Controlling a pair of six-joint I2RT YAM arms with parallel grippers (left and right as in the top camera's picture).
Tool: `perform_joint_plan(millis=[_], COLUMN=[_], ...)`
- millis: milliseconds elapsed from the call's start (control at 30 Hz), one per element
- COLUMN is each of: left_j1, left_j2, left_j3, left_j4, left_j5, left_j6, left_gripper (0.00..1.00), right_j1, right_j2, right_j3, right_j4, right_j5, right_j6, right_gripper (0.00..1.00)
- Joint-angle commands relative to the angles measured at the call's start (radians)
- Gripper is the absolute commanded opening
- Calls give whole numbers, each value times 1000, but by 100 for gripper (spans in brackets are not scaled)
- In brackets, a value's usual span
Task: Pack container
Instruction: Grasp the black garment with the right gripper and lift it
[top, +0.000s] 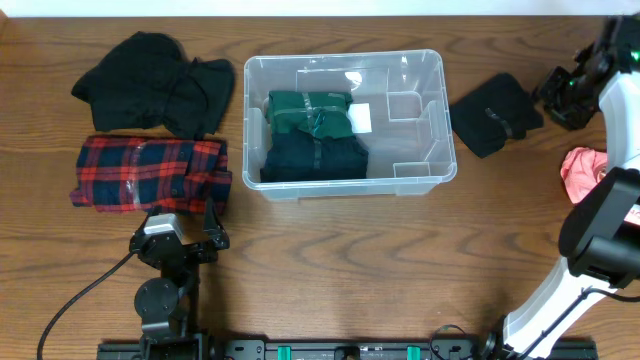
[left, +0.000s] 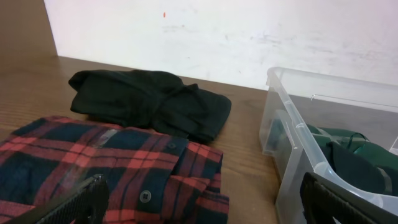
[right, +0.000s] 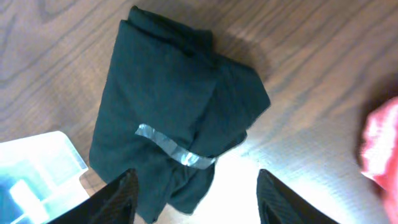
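Taped black garment (right: 180, 106) on table (right: 311, 74); container (right: 37, 162) corner lower-left, red cloth (right: 380, 146) right.

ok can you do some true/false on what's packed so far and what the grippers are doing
The clear container holds a green garment and a dark navy one. True.
The red plaid shirt lies inside the container. False: it lies on the table, left of it.
The right gripper grips the black taped bundle. False: its fingers stand open, clear of it.
The left gripper is open and empty. True.
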Motion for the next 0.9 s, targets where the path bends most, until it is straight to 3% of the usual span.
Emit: perform_joint_plan(millis=[0,200,467,633,733,867], left_j1=[5,5,5,5,5,5], left_j2=[-5,-5,-5,-5,-5,-5], left_j3=[-17,-17,-17,-17,-17,-17], left_j4=[-34,-34,-34,-34,-34,-34], left_j5=[-9,-9,-9,-9,-9,-9], left_j6=[6,6,6,6,6,6], left_gripper=[98,98,98,98,98,98], right_j1=[-11,-9,-9,-8,-8,-8], right_j2=[13,13,13,13,13,13], right_j3=[-87,-252,-423,-463,-463,-463], right_j4=[56,253,496,559,568,579], right_j5=[-106,-142,-155,-154,-154,-154], right_j6=[40,75,154,175,170,151], right_gripper=[66,76,76,57,33,12])
